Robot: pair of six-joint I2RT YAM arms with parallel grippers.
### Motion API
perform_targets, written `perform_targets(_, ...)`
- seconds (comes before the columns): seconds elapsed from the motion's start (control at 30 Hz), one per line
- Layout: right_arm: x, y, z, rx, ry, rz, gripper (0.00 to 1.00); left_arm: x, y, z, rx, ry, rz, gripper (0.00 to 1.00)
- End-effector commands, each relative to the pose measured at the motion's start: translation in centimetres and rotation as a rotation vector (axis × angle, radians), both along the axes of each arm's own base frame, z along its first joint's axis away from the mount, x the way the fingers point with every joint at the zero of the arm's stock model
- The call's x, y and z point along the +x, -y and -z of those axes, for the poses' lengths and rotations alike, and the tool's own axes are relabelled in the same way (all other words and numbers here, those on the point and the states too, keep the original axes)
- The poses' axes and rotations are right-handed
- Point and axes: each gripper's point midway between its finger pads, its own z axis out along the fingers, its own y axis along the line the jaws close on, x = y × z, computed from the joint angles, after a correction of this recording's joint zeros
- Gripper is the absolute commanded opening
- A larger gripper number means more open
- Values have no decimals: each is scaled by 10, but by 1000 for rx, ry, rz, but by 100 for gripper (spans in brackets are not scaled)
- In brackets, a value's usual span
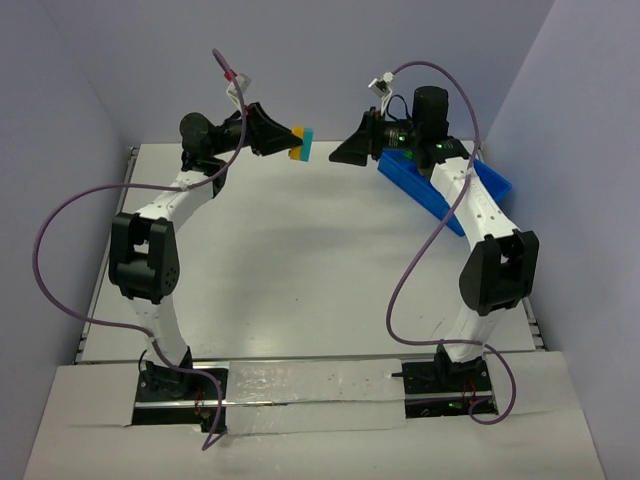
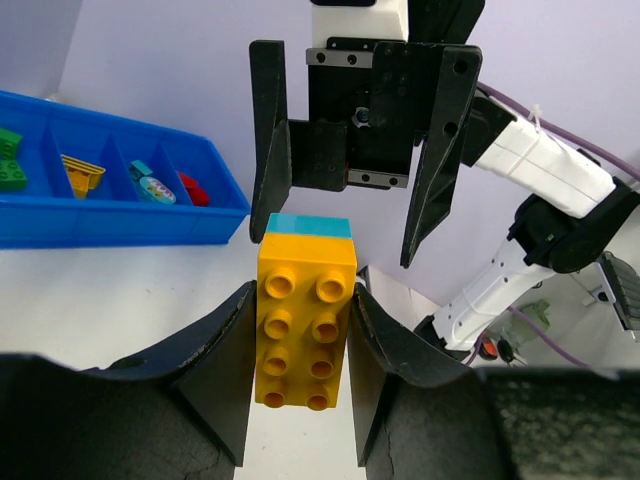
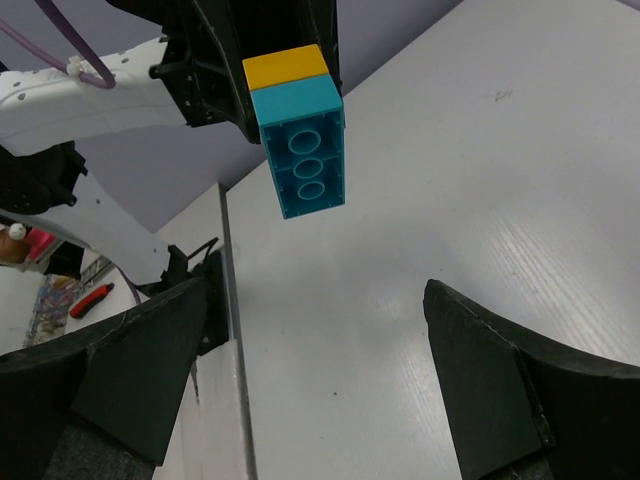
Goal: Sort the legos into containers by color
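My left gripper (image 1: 288, 140) is shut on a yellow lego (image 2: 305, 330) with a light blue lego (image 2: 310, 226) stacked on its far end; the pair (image 1: 301, 143) hangs in the air over the back of the table. My right gripper (image 1: 336, 155) faces it with jaws wide open, a short gap from the blue end. In the right wrist view the light blue lego (image 3: 305, 150) shows its hollow underside, above and beyond my open right gripper (image 3: 318, 290). The blue container bin (image 2: 120, 215) holds green (image 2: 10, 160), yellow (image 2: 82, 172), light blue (image 2: 150, 183) and red (image 2: 195, 188) legos in separate compartments.
The blue bin (image 1: 492, 180) lies tilted at the back right, partly under my right arm. Grey walls close in the white table (image 1: 300, 280) on three sides. Purple cables loop off both arms.
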Motion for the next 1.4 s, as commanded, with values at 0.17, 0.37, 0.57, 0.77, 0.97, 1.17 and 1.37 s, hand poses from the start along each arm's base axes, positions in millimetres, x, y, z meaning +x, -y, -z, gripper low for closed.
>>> perform_targets(0.17,-4,-27,-37,68,75,-63,95,-15,5,-27,-38,74,26,0)
perform_targets(0.37,5,-41,-37,63,101,-67,95,-20,9,-29,-28,89,38,0)
perform_targets(0.57,9,-49,-39,66,123,-79,84,-24,15,-29,-9,104,50,0)
perform_targets(0.77,8,-52,-39,66,138,-93,50,-25,16,-29,-4,111,53,0)
perform_targets(0.97,4,-51,-38,55,152,-102,10,-24,14,-28,-7,103,47,0)
perform_targets(1.17,-1,-45,-34,30,153,-84,0,-21,8,-27,-18,90,27,0)
perform_targets(1.37,4,-14,-29,-2,147,-20,0,-15,-7,-28,8,108,-24,0)
